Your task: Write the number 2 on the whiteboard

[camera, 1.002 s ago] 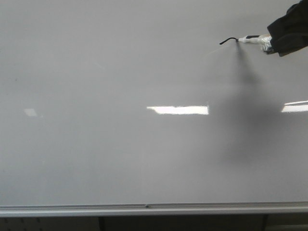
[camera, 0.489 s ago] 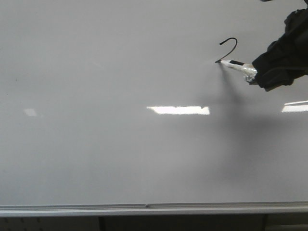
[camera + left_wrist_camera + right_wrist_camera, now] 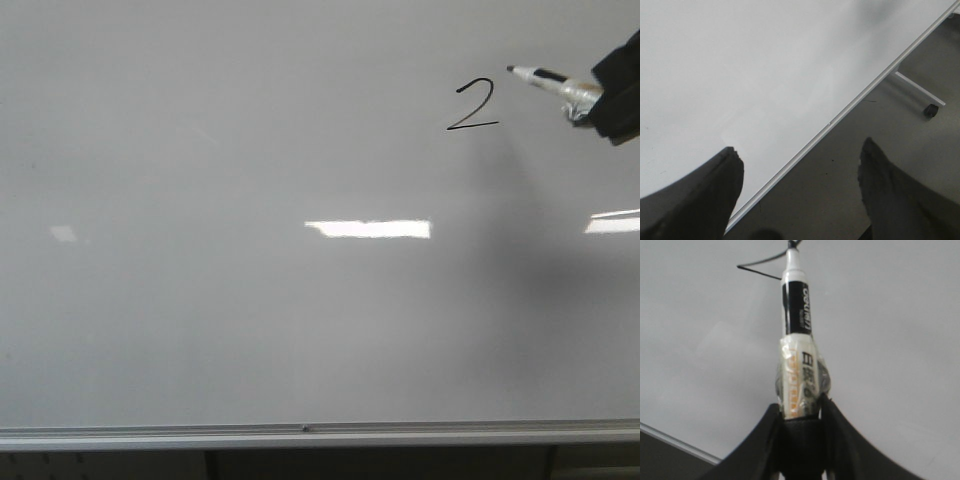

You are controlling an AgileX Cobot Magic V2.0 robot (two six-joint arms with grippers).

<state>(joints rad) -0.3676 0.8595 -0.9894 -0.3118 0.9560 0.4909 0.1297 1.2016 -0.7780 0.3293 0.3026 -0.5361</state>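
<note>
Glossy pale grey-white whiteboard (image 3: 250, 330) fills your front view, with its silver metal edge rail (image 3: 300, 433) running along the near side. Look to the far right: the thin black hand-drawn number 2 (image 3: 473, 105) sits there, complete, with curved top and slanted base stroke. Just beside it to the right you have the black-and-white marker pen (image 3: 545, 79), tip pointing left toward the digit and apart from the strokes; whether the tip touches the board you cannot tell from this angle. The dark right gripper (image 3: 618, 95) shows only partly at the frame edge, clenched around the pen's taped end. Bright rectangular light reflections (image 3: 368, 229) lie across the middle of the board.

Left wrist view: your left gripper (image 3: 797, 165) hangs released, its two dark fingers (image 3: 715, 192) well spread, nothing between them. Below it you see the whiteboard (image 3: 740, 65), its edge rail (image 3: 850, 107) cutting diagonally, and dark floor beyond with a white stand leg on a black caster (image 3: 931, 110).

Right wrist view: your right gripper (image 3: 800, 412) grasps the marker pen (image 3: 797, 310) at its clear-taped barrel. The pen's tip sits near a stroke of the number 2 (image 3: 760, 264) on the whiteboard (image 3: 890, 340).
</note>
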